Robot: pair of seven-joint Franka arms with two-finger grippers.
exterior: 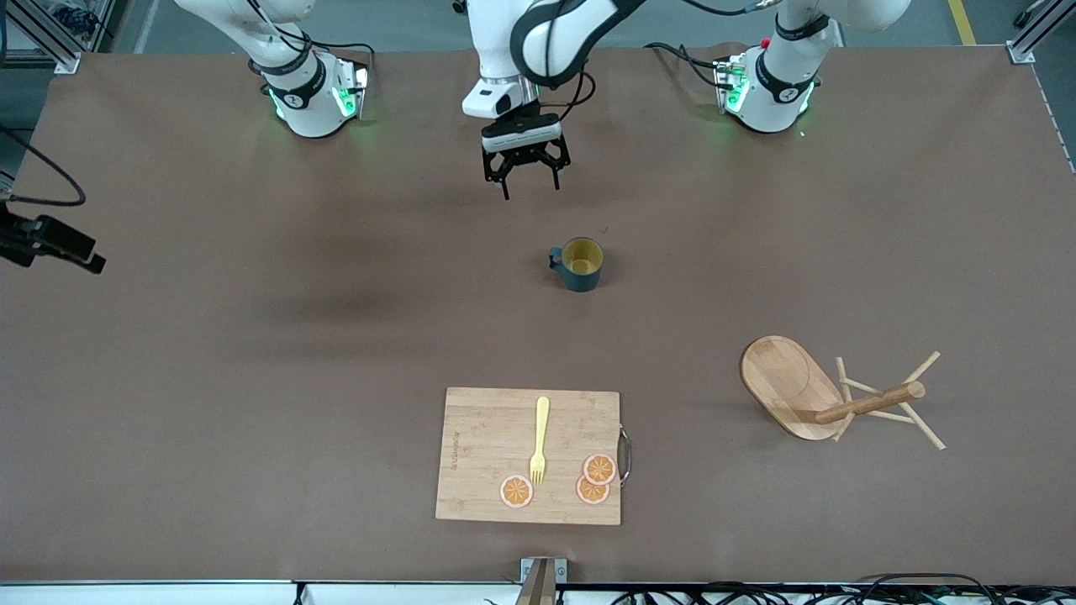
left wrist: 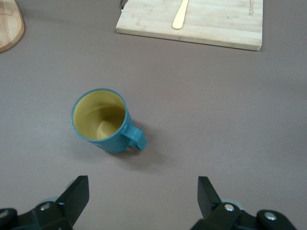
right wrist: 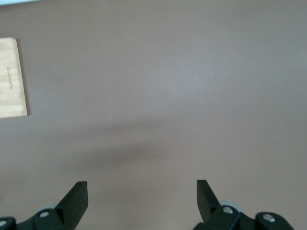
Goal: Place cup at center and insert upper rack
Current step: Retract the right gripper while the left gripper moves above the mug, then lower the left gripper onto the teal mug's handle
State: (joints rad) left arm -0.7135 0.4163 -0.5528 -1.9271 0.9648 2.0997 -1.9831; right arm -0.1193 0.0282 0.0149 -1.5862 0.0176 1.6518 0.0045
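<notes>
The dark teal cup [exterior: 580, 262] with its yellow inside stands upright near the middle of the table. It also shows in the left wrist view [left wrist: 103, 120], handle toward the right arm's end. My left gripper [exterior: 530, 189] [left wrist: 142, 191] hangs open and empty over bare table between the cup and the robots' bases. The wooden mug tree [exterior: 790, 382] lies tipped on its side toward the left arm's end, its post [exterior: 870, 402] and pegs pointing sideways. Its base edge shows in the left wrist view [left wrist: 9, 28]. My right gripper [right wrist: 141, 191] is open and empty over bare table, at the edge of the front view.
A rectangular cutting board [exterior: 487, 437] [left wrist: 216, 24] [right wrist: 12, 76] lies near the front edge. It carries a yellow fork [exterior: 540, 437] [left wrist: 180, 14] and three orange slices [exterior: 516, 491]. My black right gripper juts in at the right arm's end.
</notes>
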